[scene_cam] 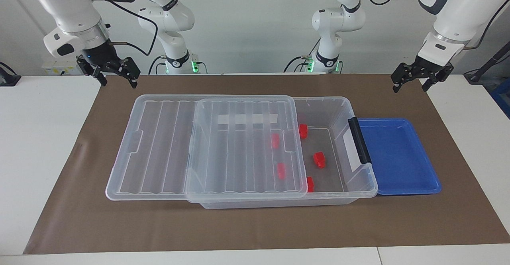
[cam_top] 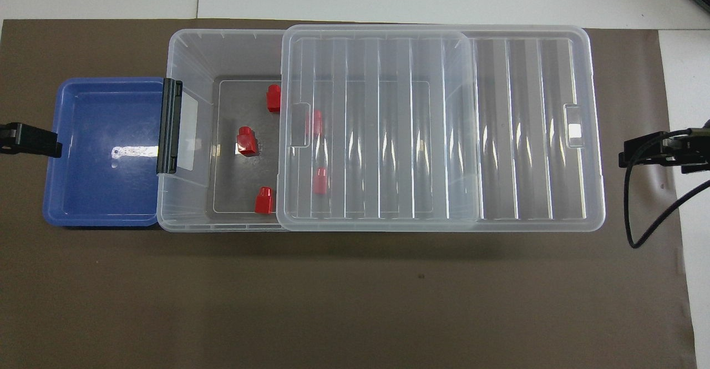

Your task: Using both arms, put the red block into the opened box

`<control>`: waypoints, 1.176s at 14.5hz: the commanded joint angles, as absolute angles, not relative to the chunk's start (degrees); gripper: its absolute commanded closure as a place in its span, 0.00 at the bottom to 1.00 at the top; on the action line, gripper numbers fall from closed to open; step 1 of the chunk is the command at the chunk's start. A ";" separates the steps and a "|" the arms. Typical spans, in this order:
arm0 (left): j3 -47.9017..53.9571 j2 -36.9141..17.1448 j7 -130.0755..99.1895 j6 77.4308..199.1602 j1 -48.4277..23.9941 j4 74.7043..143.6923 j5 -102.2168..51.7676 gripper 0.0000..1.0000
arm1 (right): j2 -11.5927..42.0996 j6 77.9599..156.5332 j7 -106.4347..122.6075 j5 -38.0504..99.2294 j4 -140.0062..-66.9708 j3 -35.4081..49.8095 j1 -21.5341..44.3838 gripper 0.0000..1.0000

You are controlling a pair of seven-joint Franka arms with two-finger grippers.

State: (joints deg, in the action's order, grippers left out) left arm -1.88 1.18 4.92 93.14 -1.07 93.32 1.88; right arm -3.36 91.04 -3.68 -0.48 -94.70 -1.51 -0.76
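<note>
Plainly, nothing is held. The right gripper is seen at the upper left of the facing view, raised over the mat's corner, its fingers spread and bare. The left gripper is seen at the upper right of that view, raised over the matching corner, likewise spread and bare. Neither is near the box, which fills the middle of the frame.

The lid lies slid toward the right arm's end, so that only the part of the box at the left arm's end is uncovered. A tray lies just beside that end, touching the box or nearly so; no block is seen in it.

Five blocks are counted, all inside the box. Three lie in the uncovered part: one toward the top of the frame, one in the middle, one toward the bottom. Two are seen through the lid.

Besides these, one box, one lid, one tray and two arms are counted.

The placing step is judged done, since no block lies outside the box. No further pick seems called for; if anything is left, it would be the lid, for which both grippers would have to be brought down to its ends.
</note>
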 commanded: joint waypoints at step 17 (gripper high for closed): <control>-1.67 1.49 5.54 92.55 -0.79 93.16 1.05 0.00 | 10.72 123.04 20.92 1.66 -102.83 0.00 -7.12 1.00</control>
State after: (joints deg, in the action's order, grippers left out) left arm -1.84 1.18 4.92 93.14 -1.08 93.32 1.88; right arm 9.60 121.12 19.35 -0.16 -103.27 -0.48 -6.95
